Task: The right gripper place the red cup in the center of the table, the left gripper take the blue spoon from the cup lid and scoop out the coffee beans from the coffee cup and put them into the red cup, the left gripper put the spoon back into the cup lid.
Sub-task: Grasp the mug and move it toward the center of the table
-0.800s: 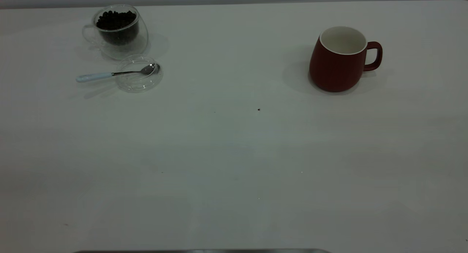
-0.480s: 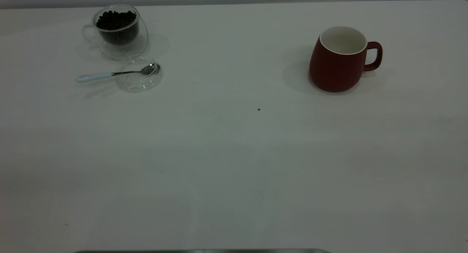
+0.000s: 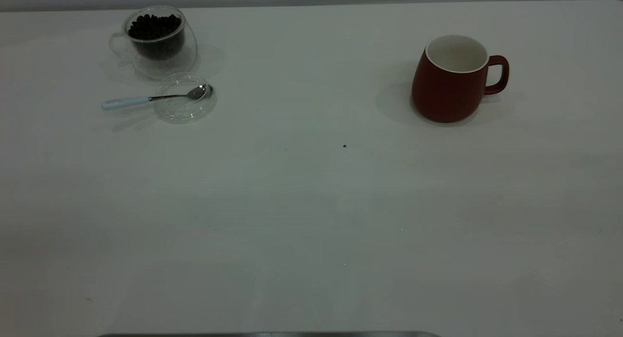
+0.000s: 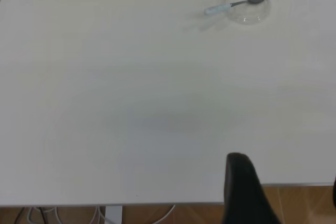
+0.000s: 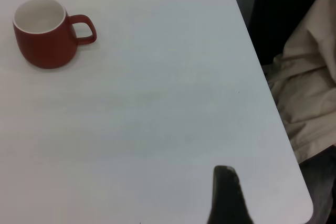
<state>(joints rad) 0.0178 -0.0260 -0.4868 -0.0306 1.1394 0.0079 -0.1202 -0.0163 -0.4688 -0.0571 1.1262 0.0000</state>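
Note:
The red cup (image 3: 450, 81) stands upright and empty at the table's right rear, handle to the right; it also shows in the right wrist view (image 5: 44, 38). The glass coffee cup (image 3: 155, 40) holding dark beans stands at the left rear. In front of it lies the clear cup lid (image 3: 185, 105) with the blue-handled spoon (image 3: 146, 99) resting in it, handle pointing left; both show in the left wrist view, the spoon (image 4: 231, 6) and the lid (image 4: 248, 10). Neither gripper is in the exterior view. The left gripper (image 4: 286, 170) hangs open over the table's near edge, far from the spoon. One finger (image 5: 224, 187) of the right gripper shows, far from the cup.
A tiny dark speck (image 3: 344, 145) lies near the table's middle. A grey strip (image 3: 267, 334) runs along the near edge. Beige cloth (image 5: 310, 93) hangs beyond the table's side edge in the right wrist view.

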